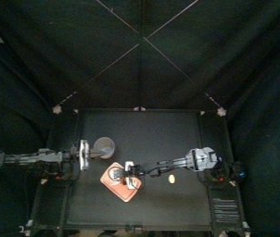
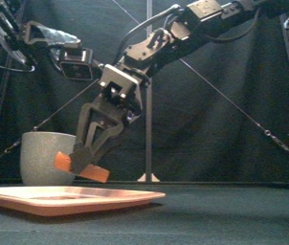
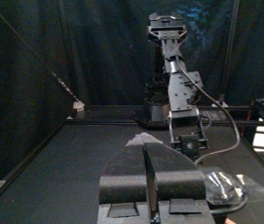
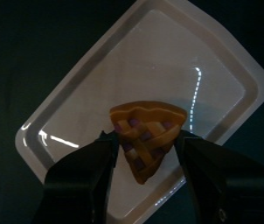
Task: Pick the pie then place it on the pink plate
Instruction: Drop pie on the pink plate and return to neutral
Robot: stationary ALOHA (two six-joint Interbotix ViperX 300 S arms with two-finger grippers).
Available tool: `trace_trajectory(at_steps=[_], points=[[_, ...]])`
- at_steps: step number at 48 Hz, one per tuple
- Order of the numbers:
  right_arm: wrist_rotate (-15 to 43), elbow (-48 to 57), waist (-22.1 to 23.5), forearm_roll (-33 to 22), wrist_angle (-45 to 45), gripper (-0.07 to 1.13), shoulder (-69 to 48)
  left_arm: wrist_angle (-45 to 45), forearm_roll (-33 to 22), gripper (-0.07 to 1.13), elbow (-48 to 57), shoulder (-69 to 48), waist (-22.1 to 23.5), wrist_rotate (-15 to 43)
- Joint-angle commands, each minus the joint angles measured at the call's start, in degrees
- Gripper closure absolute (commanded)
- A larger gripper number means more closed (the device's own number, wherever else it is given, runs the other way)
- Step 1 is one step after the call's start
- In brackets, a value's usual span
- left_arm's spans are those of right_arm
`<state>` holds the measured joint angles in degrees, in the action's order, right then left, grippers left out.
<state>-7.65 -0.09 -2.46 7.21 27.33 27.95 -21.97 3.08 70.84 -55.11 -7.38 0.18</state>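
An orange pie slice hangs face up, a little tilted, just above the flat pink plate, with my right gripper shut on it. In the right wrist view the pie slice sits between the two jaws, over the middle of the plate. From above, the right gripper is over the plate at the table's front left of centre. My left gripper rests at the left side, apart from the plate; its jaws stand together in the left wrist view.
A tall grey speckled cup stands just behind the plate, also seen from above as the cup near the left gripper. A small pale yellow toy lies on the table right of the plate.
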Motion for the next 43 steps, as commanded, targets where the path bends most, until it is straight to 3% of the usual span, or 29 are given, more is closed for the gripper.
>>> trace_trajectory(at_steps=[1,7,21,34,43], points=[[0.2,-1.9,0.2,0.1,0.1,0.21,-1.4,-0.6,-0.1,1.01,-1.1,0.4,-0.2,0.1],[0.1,-1.8,0.0,0.1,-0.2,0.14,-1.8,-0.6,-0.1,1.01,-1.1,0.3,-0.3,0.1],[0.2,1.5,-0.4,1.6,-2.9,0.14,-5.3,-0.6,-0.1,1.01,-0.8,0.3,-0.2,-0.1],[0.1,17.9,0.4,4.2,-12.9,0.14,-17.8,-0.6,-0.1,1.01,-0.8,0.3,-0.3,-0.1],[0.3,29.0,2.7,8.3,-14.2,0.14,-28.7,-0.6,-0.1,1.01,0.0,0.3,-0.3,-0.3]])
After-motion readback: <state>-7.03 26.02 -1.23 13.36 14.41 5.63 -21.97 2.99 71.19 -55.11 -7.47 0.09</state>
